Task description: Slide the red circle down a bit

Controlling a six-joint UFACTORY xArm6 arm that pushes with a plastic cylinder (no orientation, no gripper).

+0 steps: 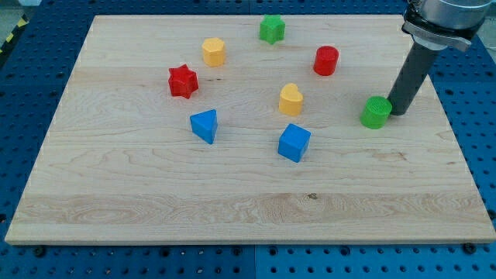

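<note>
Tip (pixel 397 113) of the bare rod, which carries no claw, rests just right of the green cylinder (pixel 376 112), nearer than the red circle (pixel 326 60).

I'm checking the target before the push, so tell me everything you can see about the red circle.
The red circle is a short, glossy cylinder, plastic by its look, standing upright on the wooden board toward the view's upper right. Nothing touches it. The green star lies up-left of it, the yellow heart down-left. My tip is off to its lower right, beside the green cylinder.
</note>
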